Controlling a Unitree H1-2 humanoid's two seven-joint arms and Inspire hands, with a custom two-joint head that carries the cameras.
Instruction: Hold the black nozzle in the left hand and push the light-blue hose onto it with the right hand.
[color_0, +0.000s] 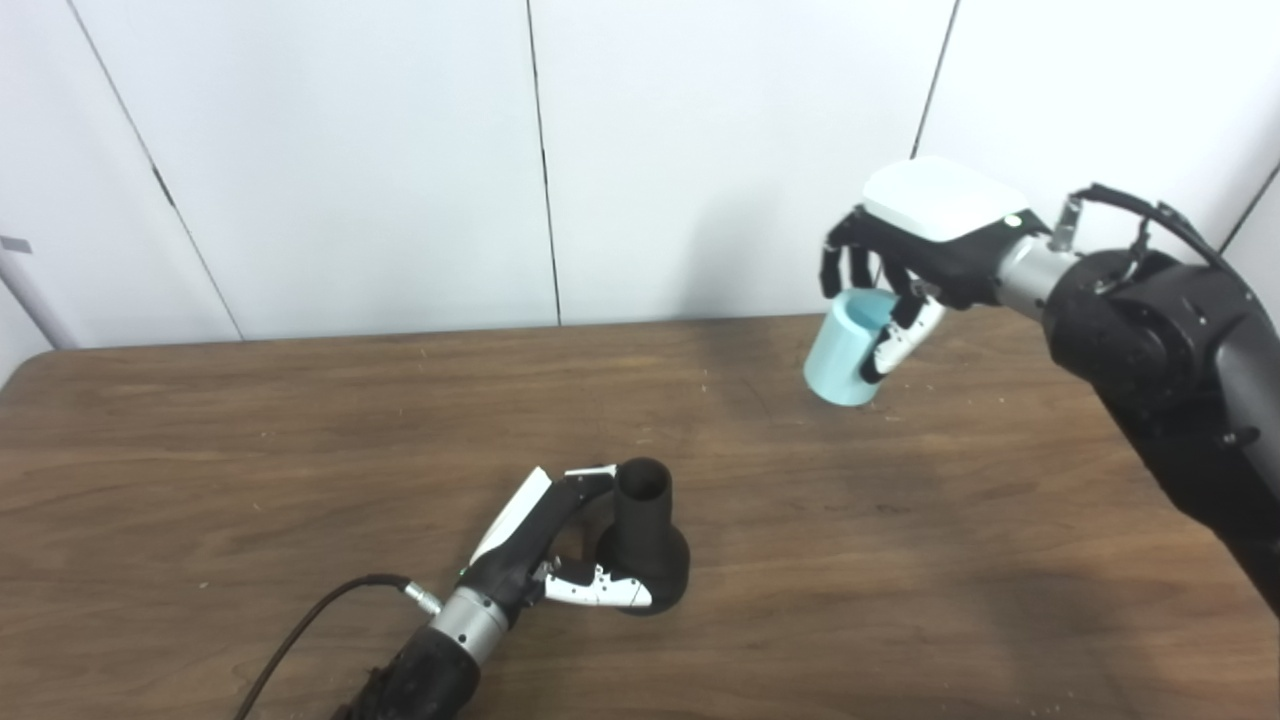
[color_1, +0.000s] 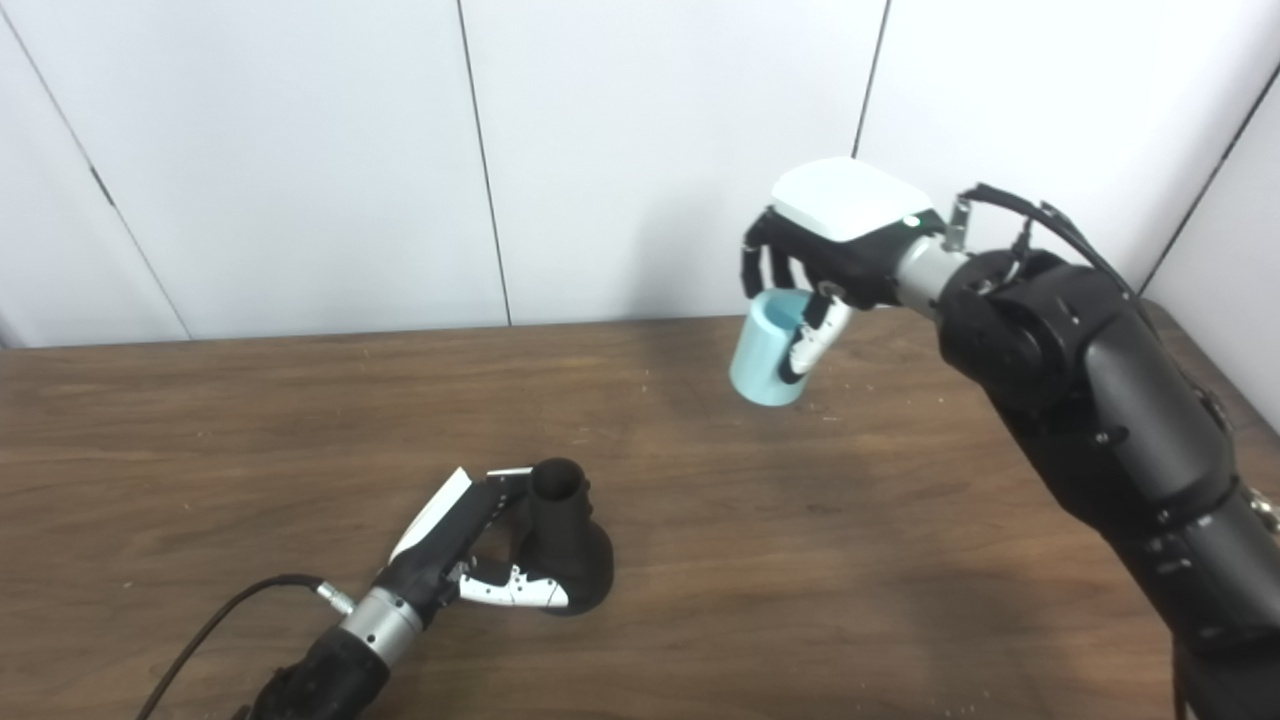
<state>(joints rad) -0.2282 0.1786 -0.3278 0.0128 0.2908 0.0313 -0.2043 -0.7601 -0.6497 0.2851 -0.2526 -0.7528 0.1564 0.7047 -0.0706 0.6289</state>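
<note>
- The left hand (color_0: 560, 545) lies low on the brown desk (color_0: 300, 430), near its front edge, its arm coming in from the bottom left.
- Its fingers (color_0: 598, 590) wrap around the black nozzle (color_0: 645, 545): the thumb lies across the wide base on the near side, and the other fingers reach to the far side of the narrow neck.
- The nozzle stands upright on the desk between those fingers, wide rounded base down, open tube end pointing up.
- The right hand (color_1: 830, 265) is raised above the far right part of the desk, close to the white wall panels (color_1: 300, 150).
- Its fingers (color_1: 808, 345) are curled around the light-blue hose (color_1: 765, 360), a short, wide piece of tube; the dark fingers hook over its upper rim and the white thumb presses on its side.
- The hose hangs below and slightly left of those fingers, tilted, its open top just under the palm. It appears lifted clear of the desk.
- The hose and the nozzle are well apart, the nozzle to the near left of the right hand's fingers.
- A black cable (color_0: 300, 625) trails from the left wrist toward the bottom edge.
</note>
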